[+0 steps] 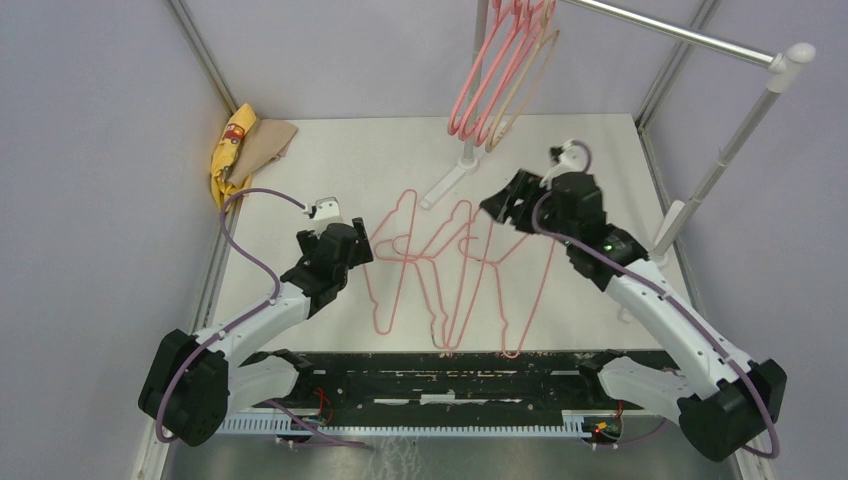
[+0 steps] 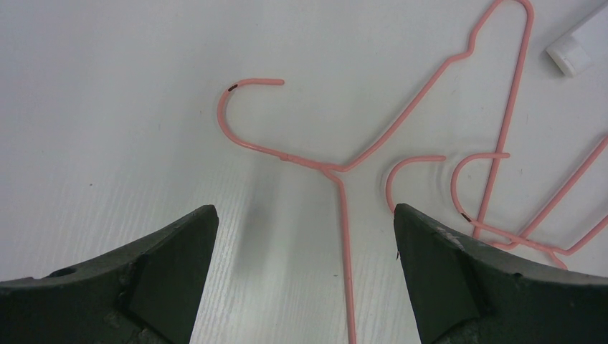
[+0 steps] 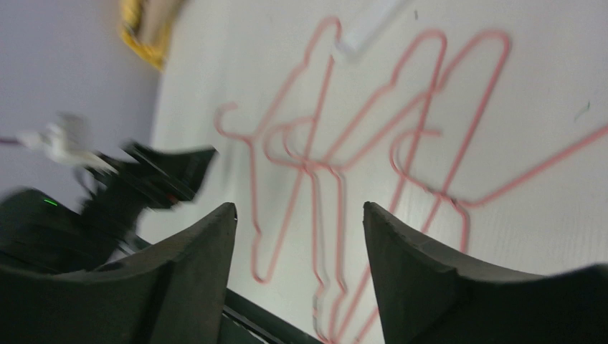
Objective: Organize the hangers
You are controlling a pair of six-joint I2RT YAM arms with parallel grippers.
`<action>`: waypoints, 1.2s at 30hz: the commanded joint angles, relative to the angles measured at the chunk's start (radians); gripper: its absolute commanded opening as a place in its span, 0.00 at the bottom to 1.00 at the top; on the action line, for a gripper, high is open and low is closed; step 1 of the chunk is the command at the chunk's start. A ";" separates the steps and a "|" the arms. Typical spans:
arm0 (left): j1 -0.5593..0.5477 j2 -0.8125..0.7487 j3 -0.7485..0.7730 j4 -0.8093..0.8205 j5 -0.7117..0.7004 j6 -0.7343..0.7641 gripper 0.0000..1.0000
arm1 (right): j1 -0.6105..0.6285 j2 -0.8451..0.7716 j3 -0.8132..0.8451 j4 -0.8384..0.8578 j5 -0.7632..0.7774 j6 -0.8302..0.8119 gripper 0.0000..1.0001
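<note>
Several thin pink wire hangers [image 1: 450,270] lie overlapping flat on the white table [image 1: 300,150]. More pink hangers [image 1: 490,75] and one beige hanger [image 1: 528,85] hang on the rail. My left gripper [image 1: 360,242] hovers low over the left side of the pile. In the left wrist view it [image 2: 305,215] is open, and the leftmost hanger's straight wire [image 2: 348,251] runs between its fingers on the table, its hook [image 2: 240,107] ahead. My right gripper [image 1: 497,207] is raised above the pile's right side. In the blurred right wrist view it [image 3: 297,208] is open and empty over the hangers [image 3: 323,165].
A white-and-silver rail stand [image 1: 700,35] crosses the back right, with one foot [image 1: 450,180] reaching toward the pile and an upright post [image 1: 720,160] at the right. Yellow [image 1: 228,150] and tan [image 1: 268,140] cloths lie at the back left corner. Frame posts border the table.
</note>
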 commanded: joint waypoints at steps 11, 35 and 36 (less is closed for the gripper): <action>-0.003 -0.004 0.005 0.028 0.027 -0.036 0.99 | 0.100 0.281 -0.145 -0.082 0.217 -0.073 0.52; -0.003 -0.077 -0.041 0.026 0.036 -0.036 0.99 | 0.152 0.547 -0.103 -0.065 0.417 -0.006 0.36; -0.003 -0.081 -0.045 0.025 0.037 -0.035 0.99 | 0.153 0.559 -0.104 -0.065 0.417 -0.004 0.33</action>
